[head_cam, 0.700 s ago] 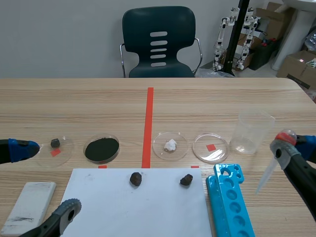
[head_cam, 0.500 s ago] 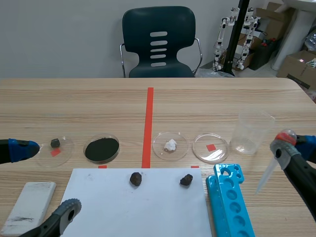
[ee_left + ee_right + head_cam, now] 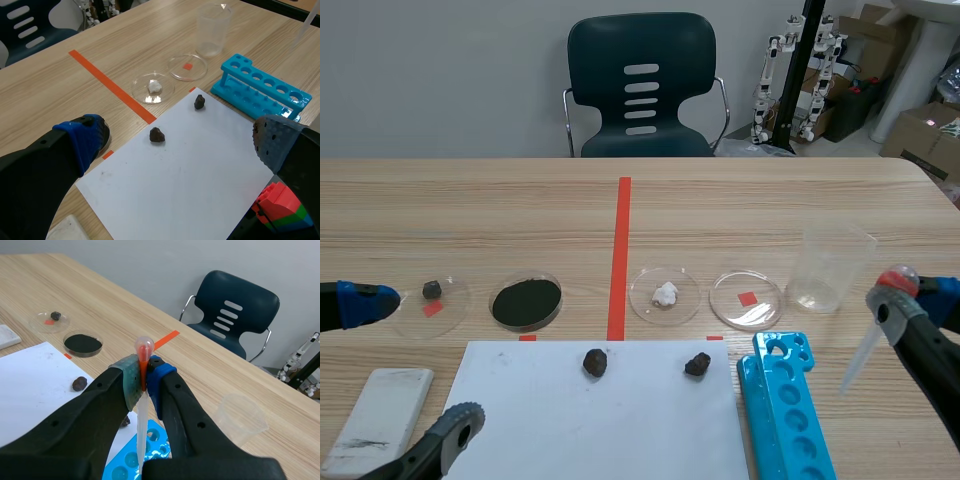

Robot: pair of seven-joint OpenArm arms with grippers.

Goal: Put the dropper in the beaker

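My right claw pinches the dropper, bulb up, near the beaker; my left claw stands wide over the counter.

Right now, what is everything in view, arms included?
dropper: one, clear with red bulb, in right gripper
beaker: one, clear, beside dropper
paper: one, white, near edge
petri dishes: four, clear, row beyond paper
dark lumps: two, on paper
tube rack: one, blue, right of paper
block: one, white, left of paper
brick stack: one, red-blue-green, by left gripper
chair: one, dark, far side
left gripper: black, open
right gripper: black, shut on dropper
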